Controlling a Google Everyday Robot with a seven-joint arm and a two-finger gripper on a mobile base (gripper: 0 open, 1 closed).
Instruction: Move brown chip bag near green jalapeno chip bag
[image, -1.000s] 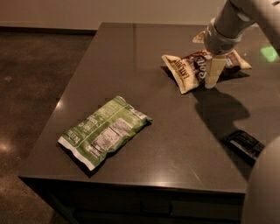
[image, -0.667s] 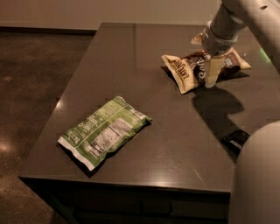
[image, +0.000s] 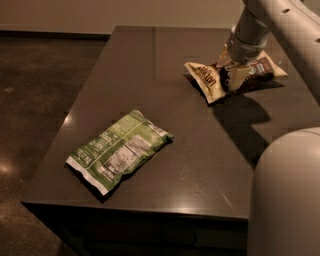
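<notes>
The brown chip bag (image: 206, 80) lies at the far right of the dark table (image: 150, 60), with its cream end and white lettering pointing left. My gripper (image: 231, 67) comes down from the upper right and sits right over the middle of this bag, hiding part of it. The green jalapeno chip bag (image: 120, 150) lies flat near the table's front left, label side up, well apart from the brown bag and the gripper.
A large pale part of my arm (image: 285, 200) fills the lower right and hides that corner of the table. The table's left and front edges drop to a dark floor (image: 35, 100). Bare tabletop lies between the two bags.
The pale arm part at lower right has swung further in and now covers the black wrapper seen there before. The gripper stays over the brown bag. Both bags lie where they were.
</notes>
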